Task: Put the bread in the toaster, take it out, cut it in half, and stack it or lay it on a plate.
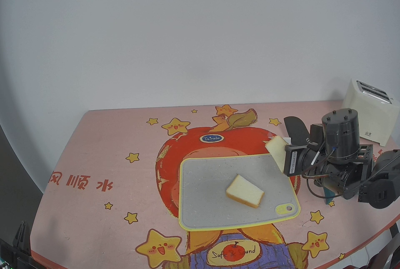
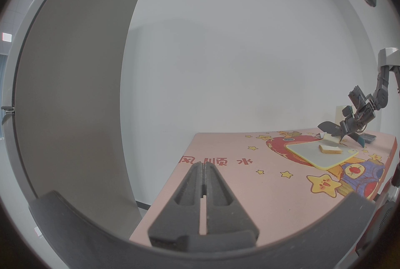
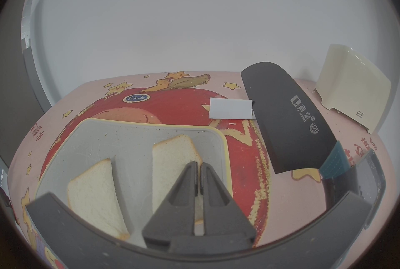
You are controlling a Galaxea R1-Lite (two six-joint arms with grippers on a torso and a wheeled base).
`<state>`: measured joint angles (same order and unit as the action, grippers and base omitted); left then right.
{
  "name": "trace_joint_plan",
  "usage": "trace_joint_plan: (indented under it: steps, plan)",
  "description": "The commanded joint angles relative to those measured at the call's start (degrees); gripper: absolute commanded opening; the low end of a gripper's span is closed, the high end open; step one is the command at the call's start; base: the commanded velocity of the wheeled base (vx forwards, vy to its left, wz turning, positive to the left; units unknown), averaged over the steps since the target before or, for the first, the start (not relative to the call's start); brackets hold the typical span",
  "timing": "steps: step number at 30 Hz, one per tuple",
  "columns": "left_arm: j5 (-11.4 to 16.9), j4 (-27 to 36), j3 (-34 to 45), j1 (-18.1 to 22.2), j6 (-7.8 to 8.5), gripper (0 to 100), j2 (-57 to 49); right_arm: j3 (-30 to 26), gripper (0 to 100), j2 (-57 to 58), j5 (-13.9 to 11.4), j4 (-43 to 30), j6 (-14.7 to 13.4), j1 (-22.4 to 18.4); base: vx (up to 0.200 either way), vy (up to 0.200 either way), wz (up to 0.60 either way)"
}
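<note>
Right tool (image 3: 198,166) clamped on one half (image 1: 275,148).
Other half (image 1: 245,191) lies on the board (image 1: 204,199), left of your tool and nearer you.

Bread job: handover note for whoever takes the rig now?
Right end effector: shut on one bread half, at the cutting board's far right corner.
Left end effector: shut, empty, by the table's near left corner.
Other bread half lies flat on the board. Knife lies on the table between board and toaster.
Done: bread cut in two.
Left: lay or stack both halves on a plate. A white flat thing lies by the knife; I can't tell what it is.
</note>
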<state>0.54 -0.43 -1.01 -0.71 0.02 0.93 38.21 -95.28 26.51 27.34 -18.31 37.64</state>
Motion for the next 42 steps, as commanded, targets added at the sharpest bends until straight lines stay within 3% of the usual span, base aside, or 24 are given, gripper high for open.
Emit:
trace_joint_plan:
  steps: [1,23,32,42]
  plan:
    - [0.0,0.0,1.0,0.0,-0.02,0,-0.9,-1.6,0,2.7,0.6,0.1,0.7,0.6,0.000,0.000,0.00]
    - [0.0,0.0,1.0,0.0,0.06,0,-0.9,-6.7,0,9.3,1.1,0.4,-0.1,-2.8,0.000,0.000,0.00]
    - [0.0,0.0,1.0,0.0,0.06,0,-0.9,-12.6,0,15.8,1.2,0.2,0.0,-2.0,0.000,0.000,0.00]
    - [-0.1,0.0,1.0,0.0,0.06,0,-0.9,-12.5,0,16.2,1.2,0.2,0.6,-2.0,0.000,0.000,0.00]
